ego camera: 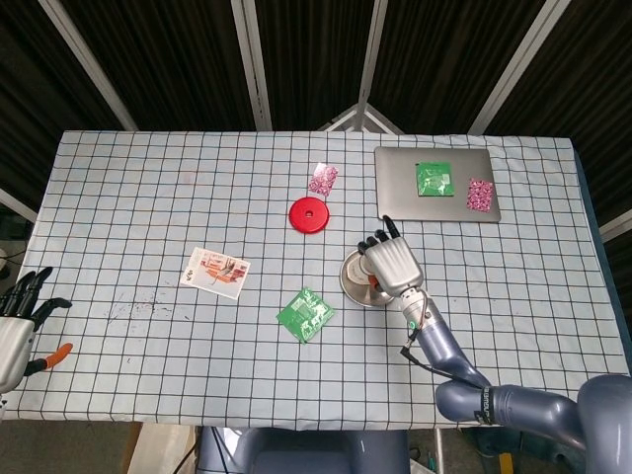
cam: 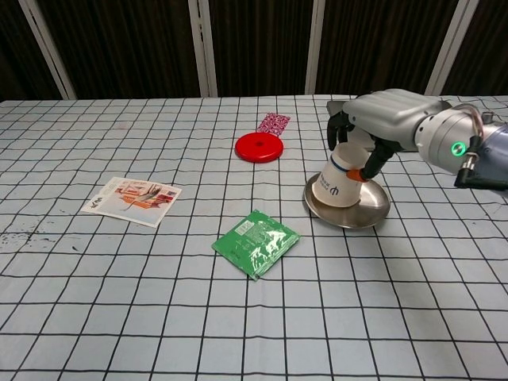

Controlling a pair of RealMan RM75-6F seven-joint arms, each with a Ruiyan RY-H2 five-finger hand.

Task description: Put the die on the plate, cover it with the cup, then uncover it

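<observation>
Chest view: right hand [cam: 373,127] grips the inverted white paper cup [cam: 337,181] from above, fingers wrapped round its upturned base. Cup is tilted, mouth down over the left part of the metal plate [cam: 369,214]; can't tell whether its rim touches the plate. Die not visible in either view, so can't say where it sits. Plate is right of centre on the checked tablecloth [cam: 159,317].

Head view: same right hand [ego camera: 391,267] sits over the plate [ego camera: 350,281] and hides most of the cup. Left hand [ego camera: 15,331] is at the far left edge, off the near-left corner of the cloth, fingers spread, nothing in it.

Other items, head view: red disc [ego camera: 308,214] just far-left of the plate, pink packet [ego camera: 323,179] beyond the disc. Green packet [ego camera: 305,314] near-left of the plate. Printed card [ego camera: 216,273] further left, well apart from the rest. Grey laptop [ego camera: 400,188] at far right, closed, with a green packet [ego camera: 433,178] and a pink packet [ego camera: 480,194] lying on its lid.
</observation>
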